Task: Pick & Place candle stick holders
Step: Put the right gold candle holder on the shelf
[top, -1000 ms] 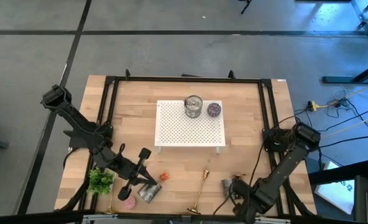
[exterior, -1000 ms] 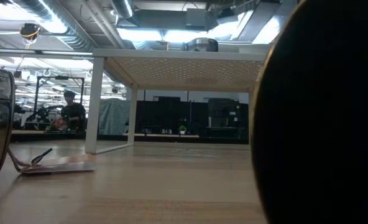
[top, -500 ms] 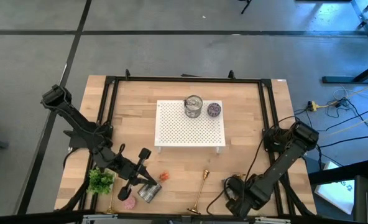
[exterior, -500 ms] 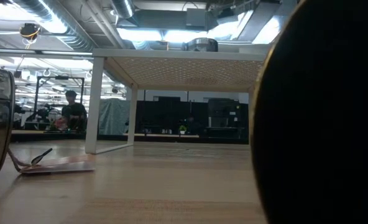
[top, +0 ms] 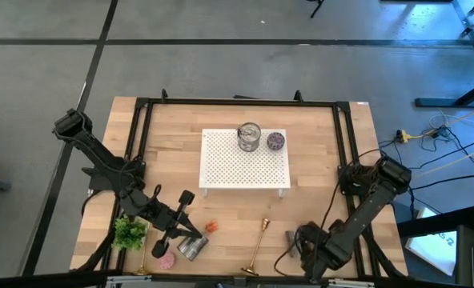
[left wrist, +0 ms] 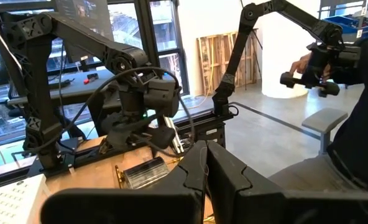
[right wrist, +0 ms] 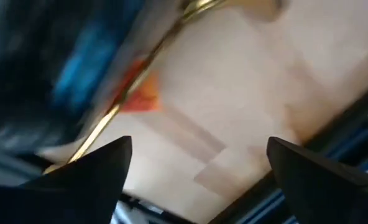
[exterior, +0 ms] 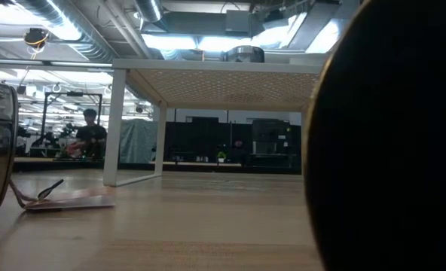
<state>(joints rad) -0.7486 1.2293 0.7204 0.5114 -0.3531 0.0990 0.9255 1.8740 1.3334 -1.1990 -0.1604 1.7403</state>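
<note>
A slim gold candle stick holder (top: pixel 257 244) lies on its side on the wood table near the near edge; the right wrist view shows its blurred stem (right wrist: pixel 147 62). A second thin gold stick (top: pixel 142 260) shows next to the green plant. My right gripper (top: pixel 303 246) hangs to the right of the lying holder, pointing steeply down, open; its fingers (right wrist: pixel 91 174) have nothing between them. My left gripper (top: pixel 195 232) is held level above the near left part of the table, shut and empty, also seen as my left gripper (left wrist: pixel 206 177).
A white perforated shelf (top: pixel 245 164) stands mid-table and carries a silver tin (top: pixel 249 138) and a purple candle (top: pixel 276 141). Near left: plant (top: pixel 130 232), tin (top: pixel 191 248), pink candle (top: pixel 166 261), orange bit (top: pixel 211 227). A greyish box (top: pixel 292 238) lies by my right gripper. A dark shape (exterior: pixel 389 135) blocks the low view.
My right gripper has tipped at the wrist over the near right part of the table and shifted slightly there. Everything on the table has stayed where it was.
</note>
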